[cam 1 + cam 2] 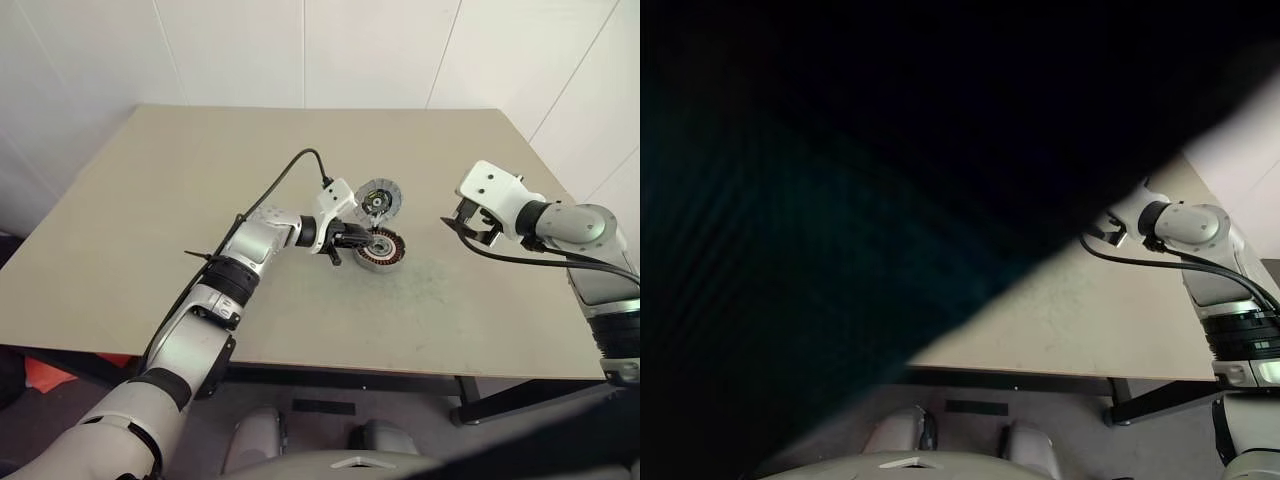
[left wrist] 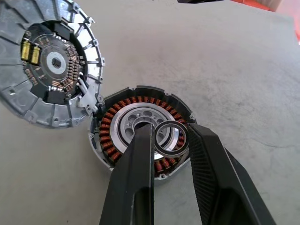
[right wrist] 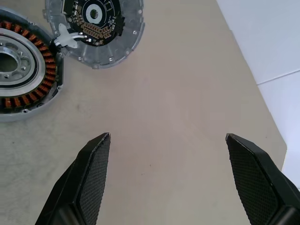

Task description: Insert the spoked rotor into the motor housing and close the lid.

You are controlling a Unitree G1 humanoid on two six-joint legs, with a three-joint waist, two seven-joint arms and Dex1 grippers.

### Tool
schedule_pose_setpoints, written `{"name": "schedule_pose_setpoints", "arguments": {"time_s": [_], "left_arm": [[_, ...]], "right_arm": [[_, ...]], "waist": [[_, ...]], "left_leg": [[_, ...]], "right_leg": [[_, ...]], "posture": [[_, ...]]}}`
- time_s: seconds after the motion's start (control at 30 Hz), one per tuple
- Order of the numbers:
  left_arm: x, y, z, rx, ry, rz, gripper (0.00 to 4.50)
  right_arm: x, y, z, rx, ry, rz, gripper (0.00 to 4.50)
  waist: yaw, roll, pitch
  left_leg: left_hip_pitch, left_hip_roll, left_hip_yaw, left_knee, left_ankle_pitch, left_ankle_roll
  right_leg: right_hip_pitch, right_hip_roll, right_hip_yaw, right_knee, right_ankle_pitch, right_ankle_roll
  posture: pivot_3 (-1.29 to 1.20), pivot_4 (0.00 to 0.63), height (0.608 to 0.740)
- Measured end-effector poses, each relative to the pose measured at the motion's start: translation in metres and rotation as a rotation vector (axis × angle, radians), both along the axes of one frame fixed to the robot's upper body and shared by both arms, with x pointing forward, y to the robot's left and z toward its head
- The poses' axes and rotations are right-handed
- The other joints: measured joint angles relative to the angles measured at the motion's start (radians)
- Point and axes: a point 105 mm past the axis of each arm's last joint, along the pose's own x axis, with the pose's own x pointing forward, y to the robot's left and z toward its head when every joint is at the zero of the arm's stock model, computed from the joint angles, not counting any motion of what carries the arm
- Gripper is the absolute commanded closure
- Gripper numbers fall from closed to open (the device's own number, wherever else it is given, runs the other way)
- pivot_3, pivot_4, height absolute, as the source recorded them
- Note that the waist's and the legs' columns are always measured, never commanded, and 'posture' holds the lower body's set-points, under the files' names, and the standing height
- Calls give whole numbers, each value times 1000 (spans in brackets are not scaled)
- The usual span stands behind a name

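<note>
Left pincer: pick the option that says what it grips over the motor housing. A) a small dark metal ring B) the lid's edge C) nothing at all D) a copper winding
A: in the left wrist view the left pincer pinches a small dark metal ring between its two black fingers, just above the motor housing with its copper windings, while the lid lies open beside it.

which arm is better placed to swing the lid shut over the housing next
Probably right: its gripper is open, empty and faces the open lid. The left gripper is shut on a small metal ring over the motor housing.
</note>
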Motion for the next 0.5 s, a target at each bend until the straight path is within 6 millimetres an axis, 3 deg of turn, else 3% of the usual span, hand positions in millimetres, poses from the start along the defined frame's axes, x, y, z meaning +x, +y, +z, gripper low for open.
{"name": "schedule_pose_setpoints", "arguments": {"time_s": [0.5], "left_arm": [[10,-16,-7,71,-52,-35,3793]], "right_arm": [[-13,-3,-5,35,-21,-58,78]], "waist": [[1,0,0]], "left_leg": [[0,0,0,0,0,0]], "right_leg": [[0,0,0,0,0,1]], "posture": [[0,0,740]]}}
